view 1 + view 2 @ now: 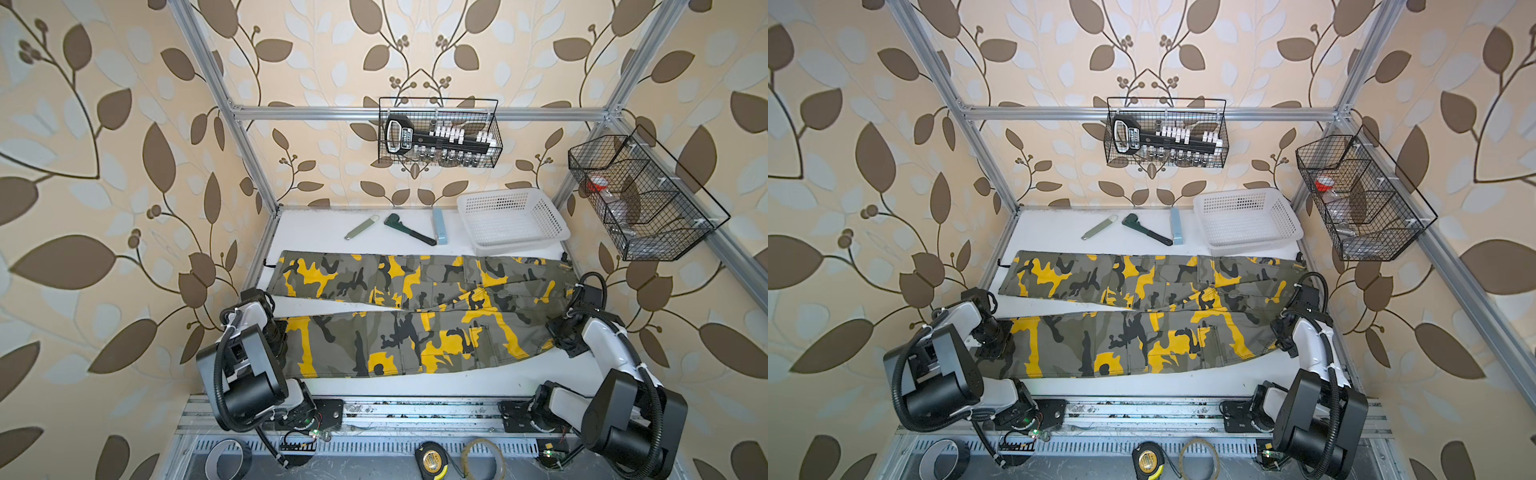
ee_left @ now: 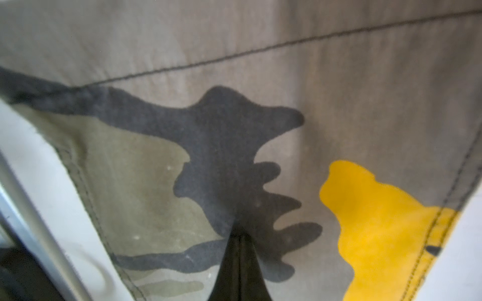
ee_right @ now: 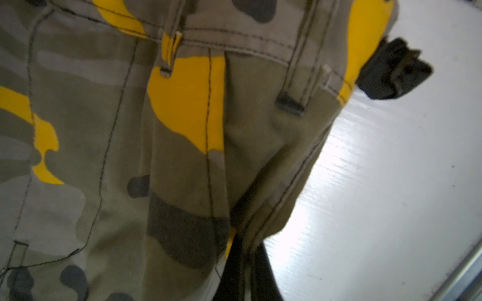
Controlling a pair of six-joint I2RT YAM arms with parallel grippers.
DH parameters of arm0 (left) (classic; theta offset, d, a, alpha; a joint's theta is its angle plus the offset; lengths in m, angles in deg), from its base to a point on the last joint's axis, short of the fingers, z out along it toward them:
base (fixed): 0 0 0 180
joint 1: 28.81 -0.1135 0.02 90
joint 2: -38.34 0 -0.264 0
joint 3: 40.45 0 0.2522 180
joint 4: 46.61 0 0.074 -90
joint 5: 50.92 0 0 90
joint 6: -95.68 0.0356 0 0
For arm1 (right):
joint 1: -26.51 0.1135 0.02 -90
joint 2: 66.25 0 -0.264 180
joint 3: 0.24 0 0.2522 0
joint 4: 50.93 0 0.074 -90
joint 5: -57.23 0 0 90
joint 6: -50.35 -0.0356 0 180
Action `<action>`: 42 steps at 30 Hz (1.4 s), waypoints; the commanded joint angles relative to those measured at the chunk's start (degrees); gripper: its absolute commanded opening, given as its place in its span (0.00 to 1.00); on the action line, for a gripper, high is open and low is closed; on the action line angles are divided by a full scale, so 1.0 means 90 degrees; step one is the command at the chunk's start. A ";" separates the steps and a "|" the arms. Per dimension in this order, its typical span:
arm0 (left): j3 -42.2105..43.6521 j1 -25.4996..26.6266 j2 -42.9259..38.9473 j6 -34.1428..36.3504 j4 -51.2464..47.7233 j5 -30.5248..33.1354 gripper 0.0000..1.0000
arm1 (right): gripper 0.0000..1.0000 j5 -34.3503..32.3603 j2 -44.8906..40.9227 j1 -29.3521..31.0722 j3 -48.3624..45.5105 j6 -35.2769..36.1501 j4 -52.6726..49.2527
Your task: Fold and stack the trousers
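Since the trousers [image 1: 415, 328] lie w/ long axis left-right across the table [image 1: 457, 384], the coming fold turns on lifting the near leg by both ends together. L gripper [image 2: 238, 235] is shut over flat cloth near the cuff end, and R gripper [image 3: 243, 247] is clamped on the waist's near corner, so each arm is nearest its own end. The far leg lies just beyond, splaying away toward the left, w/ wrench [image 1: 409, 228] and white basket [image 1: 511, 220] behind. Both top views hide the fingertips under the wrists. Only the R wrist cam shows cloth puckered at the tips, and only the top views give the full layout.
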 commanded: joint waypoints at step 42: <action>0.0773 -0.0039 -0.0360 0.0671 0.0583 -0.0177 0.31 | 0.01 -0.0218 -0.0607 0.0948 0.0080 -0.0698 -0.0363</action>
